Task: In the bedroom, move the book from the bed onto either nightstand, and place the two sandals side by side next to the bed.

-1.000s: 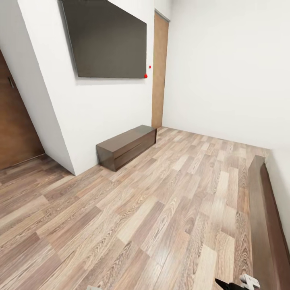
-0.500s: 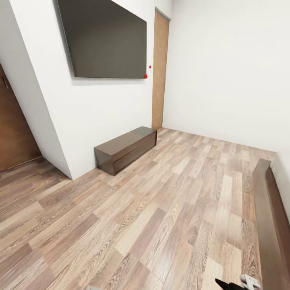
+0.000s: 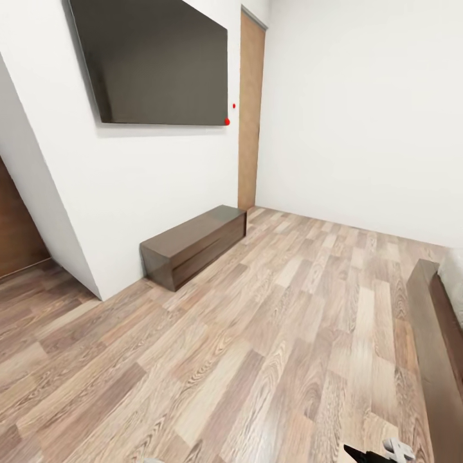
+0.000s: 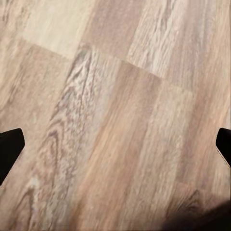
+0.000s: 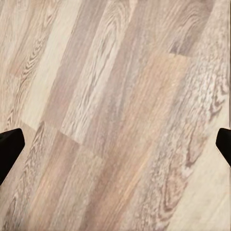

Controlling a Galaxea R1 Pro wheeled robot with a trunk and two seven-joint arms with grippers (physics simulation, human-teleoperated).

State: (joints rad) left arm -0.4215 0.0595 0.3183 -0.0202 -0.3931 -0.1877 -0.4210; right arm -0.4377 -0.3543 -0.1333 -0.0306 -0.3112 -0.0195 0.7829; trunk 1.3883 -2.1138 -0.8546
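Note:
The bed's dark brown wooden frame runs along the right edge of the head view, with a strip of its pale mattress above it. The book, the sandals and the nightstands are out of view. My left gripper hangs open over bare wood-plank floor, its black fingertips far apart with nothing between them. My right gripper is open in the same way over the floor. A bit of my right arm pokes in at the bottom of the head view.
A long low dark brown dresser stands against the white wall under a large dark wall screen. A light wooden door is in the far corner. Wood-plank floor stretches between dresser and bed.
The whole head view has shifted left, so the camera has turned right. More of the bed frame and mattress shows at the right; the brown door at far left has slid mostly out.

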